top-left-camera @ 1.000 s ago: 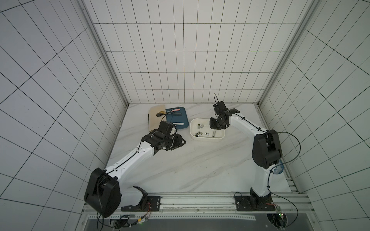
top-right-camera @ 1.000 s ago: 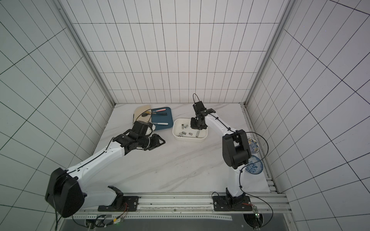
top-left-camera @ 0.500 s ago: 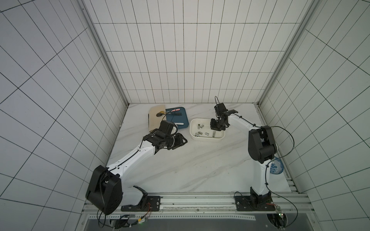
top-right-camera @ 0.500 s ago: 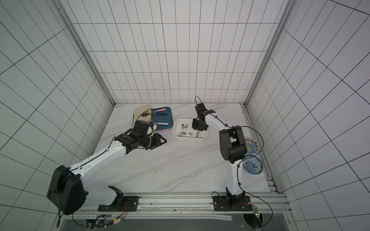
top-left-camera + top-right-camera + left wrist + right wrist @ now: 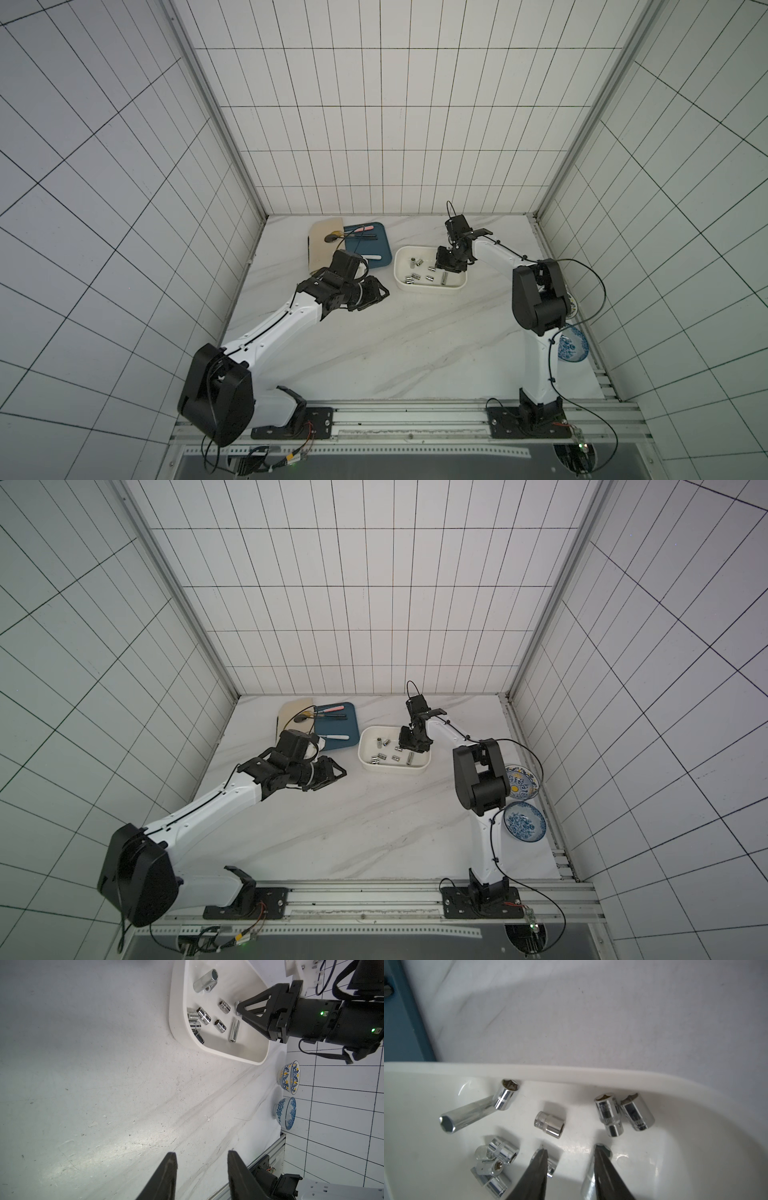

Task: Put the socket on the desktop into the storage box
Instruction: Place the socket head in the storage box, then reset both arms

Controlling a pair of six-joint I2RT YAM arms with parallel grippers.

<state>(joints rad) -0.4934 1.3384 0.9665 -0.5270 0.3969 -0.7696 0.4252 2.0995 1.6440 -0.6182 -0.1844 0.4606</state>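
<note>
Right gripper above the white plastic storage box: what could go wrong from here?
1. The open right gripper sits low among shiny metal sockets in the white plastic storage box; the long socket lies close beside one finger, so lifting may drag it.
2. The small socket, partly hidden behind the other finger, could be knocked toward the low rim.

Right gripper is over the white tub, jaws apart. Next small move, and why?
Probably lift the right gripper straight up, clear of the white rounded plastic storage box: its jaws stand apart holding nothing, and the shiny metal sockets lie loose on the box floor.
</note>
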